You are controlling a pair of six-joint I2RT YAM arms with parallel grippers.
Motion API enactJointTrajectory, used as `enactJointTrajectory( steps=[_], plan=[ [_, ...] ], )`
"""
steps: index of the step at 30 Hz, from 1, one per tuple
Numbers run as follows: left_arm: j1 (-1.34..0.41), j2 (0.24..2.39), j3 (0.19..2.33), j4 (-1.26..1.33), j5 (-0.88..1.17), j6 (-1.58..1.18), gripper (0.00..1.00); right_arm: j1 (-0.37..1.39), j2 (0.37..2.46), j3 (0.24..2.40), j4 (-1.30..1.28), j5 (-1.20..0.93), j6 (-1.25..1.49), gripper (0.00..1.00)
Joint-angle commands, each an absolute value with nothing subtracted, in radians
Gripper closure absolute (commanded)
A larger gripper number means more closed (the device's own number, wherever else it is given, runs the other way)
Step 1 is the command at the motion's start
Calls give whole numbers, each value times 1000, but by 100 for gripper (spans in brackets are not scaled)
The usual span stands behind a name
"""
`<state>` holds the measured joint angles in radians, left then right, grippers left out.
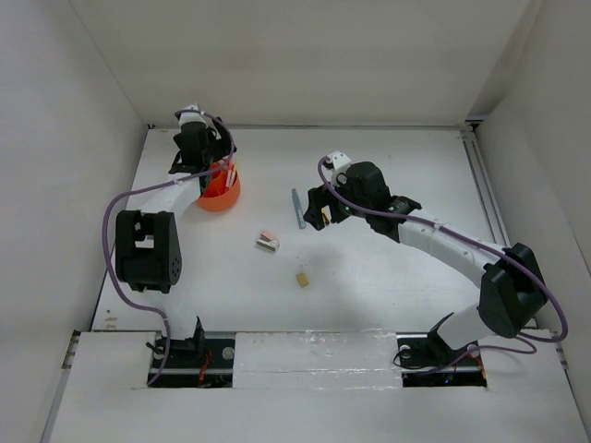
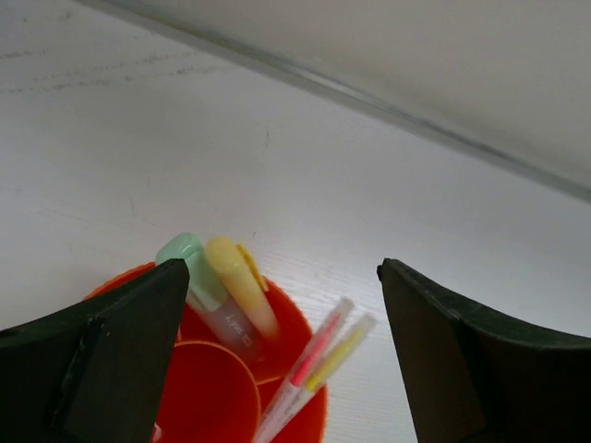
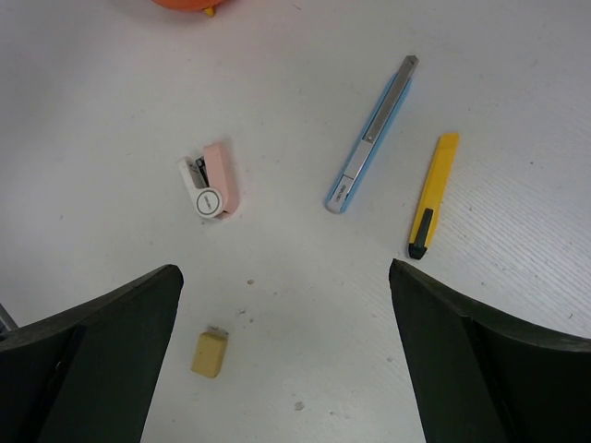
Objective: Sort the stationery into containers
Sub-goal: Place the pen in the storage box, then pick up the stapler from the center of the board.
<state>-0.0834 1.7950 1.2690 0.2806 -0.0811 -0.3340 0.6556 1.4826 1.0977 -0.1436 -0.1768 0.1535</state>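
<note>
From above, the left gripper [image 1: 214,169] hangs right over the cup [image 1: 222,196], a round, glossy orange plastic tub at the far left of the white table [image 1: 388,281]. The right gripper [image 1: 319,214] hovers mid-table, just beside the blue utility knife, a thin grey-blue stick with its long axis running near-to-far. Closer to the bases lie the stapler [image 1: 268,241], small, pink and white, and the eraser [image 1: 302,279], a tiny tan cube, the two lying apart.

Left wrist now: matte black fingers [image 2: 120,360] are spread wide, with nothing between them but the cup below. Behind a curved inner divider stand a green-capped marker [image 2: 189,263] and a pale yellow marker [image 2: 238,281], both chunky and round-ended, leaning up and left. Two thin clear-barrelled sticks, the pink pen [image 2: 314,355] and the lemon pen [image 2: 343,349], lean up and right past the rim (their compartment cannot be made out).

Right wrist: jaws wide here too, and empty. The blue utility knife lies flat, slanting lower left to upper right. The yellow utility knife lies beside it, nearly parallel but not touching, black tip nearest the camera. The stapler sits to their left and the eraser nearest.
</note>
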Motion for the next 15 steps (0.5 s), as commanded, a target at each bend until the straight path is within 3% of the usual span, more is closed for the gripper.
enactJointTrajectory(
  steps=[1, 4, 10, 15],
  plan=[
    [-81, 1651, 1261, 337, -84, -330, 17, 660, 1476, 1097, -78, -190, 141, 0],
    [-81, 1573, 1261, 337, -60, -339, 0, 660, 1485, 1097, -78, -149, 152, 0],
    [-81, 1468, 1338, 295, -9, -339, 0, 660, 1514, 1106, -78, -124, 152, 0],
    [-81, 1471, 1513, 97, -9, -368, 0, 670, 1574, 1150, -106, -62, 152, 0]
  ],
)
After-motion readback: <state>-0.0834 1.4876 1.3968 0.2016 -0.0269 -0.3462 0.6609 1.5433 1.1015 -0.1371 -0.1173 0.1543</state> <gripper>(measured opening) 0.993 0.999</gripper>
